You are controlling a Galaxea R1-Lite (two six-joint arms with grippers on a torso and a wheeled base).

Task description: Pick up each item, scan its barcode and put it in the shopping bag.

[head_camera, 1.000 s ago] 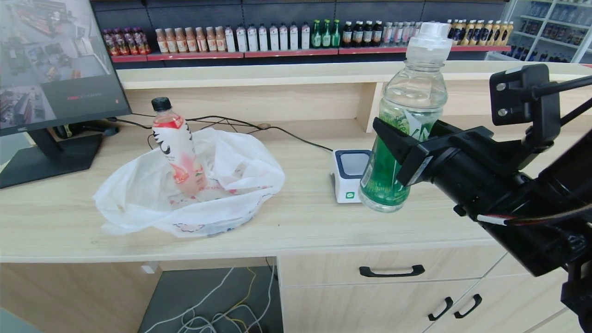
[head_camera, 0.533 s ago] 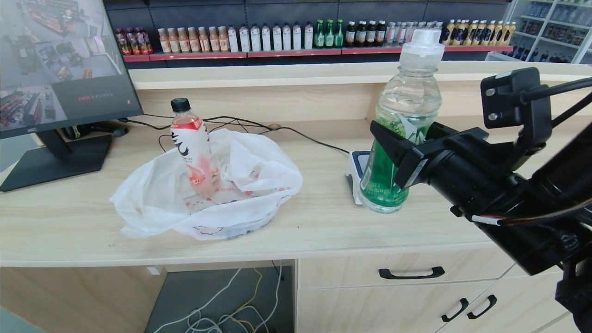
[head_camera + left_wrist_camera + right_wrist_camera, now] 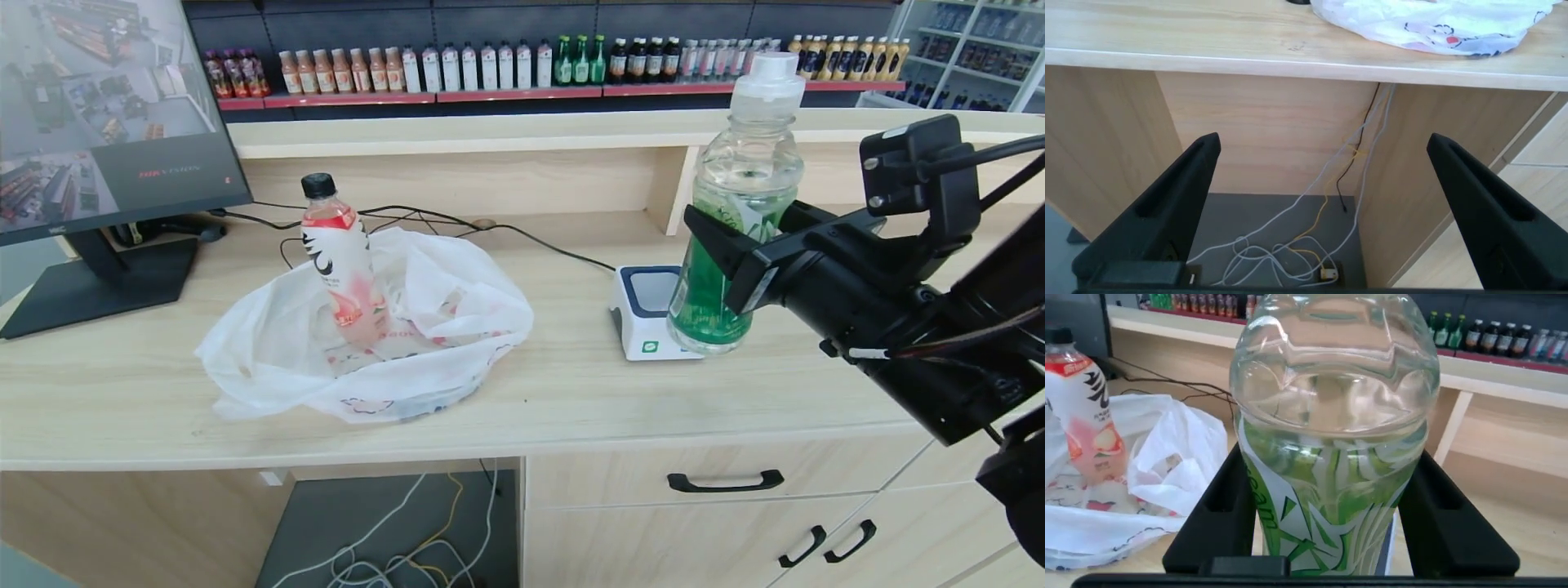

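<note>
Right of centre, the right gripper (image 3: 722, 245) clamps the upright green bottle (image 3: 739, 188), its base close by the scanner (image 3: 643, 327), while the shopping bag (image 3: 269, 351) lies well apart toward the left, mouth upward.

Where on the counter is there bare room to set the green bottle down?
Bare counter lies between the shopping bag and the scanner, along the front edge, and between the monitor stand and the bag. Behind the bag, cables crowd it.
</note>
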